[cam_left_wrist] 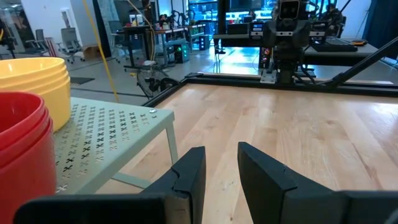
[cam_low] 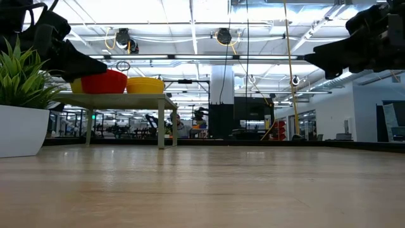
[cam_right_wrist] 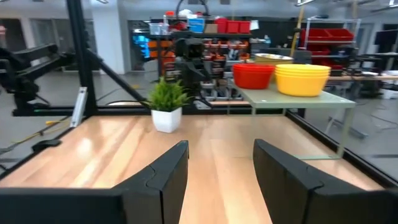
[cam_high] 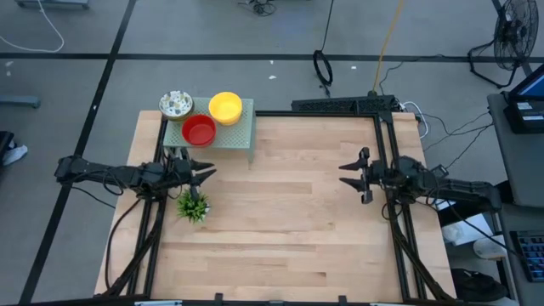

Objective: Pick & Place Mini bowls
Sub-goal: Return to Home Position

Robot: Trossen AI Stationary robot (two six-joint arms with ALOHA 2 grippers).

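Rack [cam_high: 242, 136]: red bowls [cam_high: 199, 130], yellow bowls [cam_high: 225, 107], speckled bowls [cam_high: 176, 104]. Left pincer [cam_high: 210, 172], right pincer [cam_high: 347, 174] empty.

Matt pale wood table [cam_high: 297, 221]; perforated painted metal rack [cam_left_wrist: 106, 134]; smooth plastic-looking red bowls [cam_left_wrist: 22, 149].

A pale wooden tabletop [cam_high: 280, 221] stands on a grey floor [cam_high: 76, 85] crossed by dark lines [cam_high: 255, 57]. From above, a standing fan [cam_high: 512, 38] fills the top right corner. A yellow cable [cam_high: 387, 38] and black cables [cam_high: 323, 66] trail over the floor. At the right edge, a blue-lit screen [cam_high: 531, 85] sits on a grey desk [cam_high: 510, 170].

At table height, the room beyond is a large open workshop. Long strip lights [cam_low: 190, 57] run in rows across a white ceiling. A pillar [cam_low: 222, 88], white above and dark below, rises mid-room. Elsewhere, shelving holds red bins [cam_right_wrist: 329, 34], and office chairs [cam_left_wrist: 71, 40] stand on a shiny floor.
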